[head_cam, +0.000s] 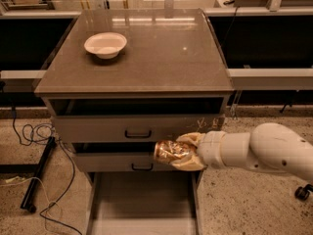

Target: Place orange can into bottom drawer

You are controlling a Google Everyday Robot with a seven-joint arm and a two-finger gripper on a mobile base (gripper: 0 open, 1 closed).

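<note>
My gripper [182, 152] reaches in from the right on a thick white arm and is shut on the orange can [171, 152], a shiny gold-orange and brown can held on its side. The can hangs in front of the middle drawer's right part, above the bottom drawer [142, 204]. The bottom drawer is pulled out toward me as a long pale grey tray, and the part I can see holds nothing.
A white bowl [105, 44] sits on the cabinet top [161, 58] at the back left. The scratched top drawer [138, 127] and the middle drawer [117, 162] have black handles. Cables [36, 131] and a black stand [39, 175] lie on the floor at left.
</note>
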